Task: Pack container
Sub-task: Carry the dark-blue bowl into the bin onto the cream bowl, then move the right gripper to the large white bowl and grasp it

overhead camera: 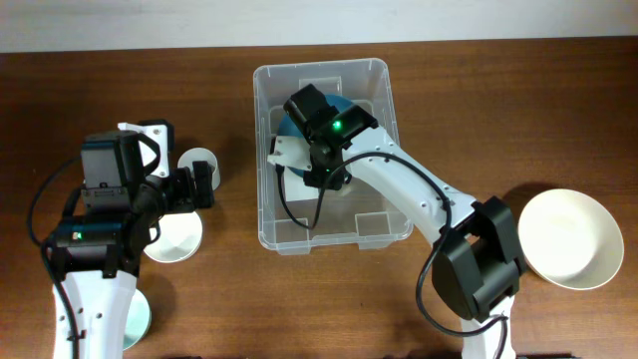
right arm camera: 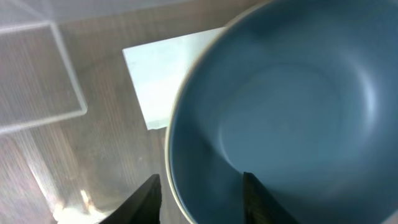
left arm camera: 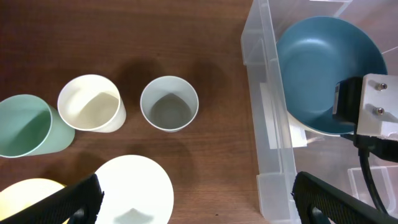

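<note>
The clear plastic container stands at the table's middle back; its wall also shows in the left wrist view. A blue bowl lies inside it, tilted, and shows in both wrist views. My right gripper is down inside the container. Its fingers are open and straddle the bowl's rim, one outside and one inside. A white label lies on the container floor beside the bowl. My left gripper is open and empty, left of the container.
Left of the container stand a pale grey cup, a cream cup and a green cup. A white plate and a yellow plate lie nearer. A large cream bowl sits at the right.
</note>
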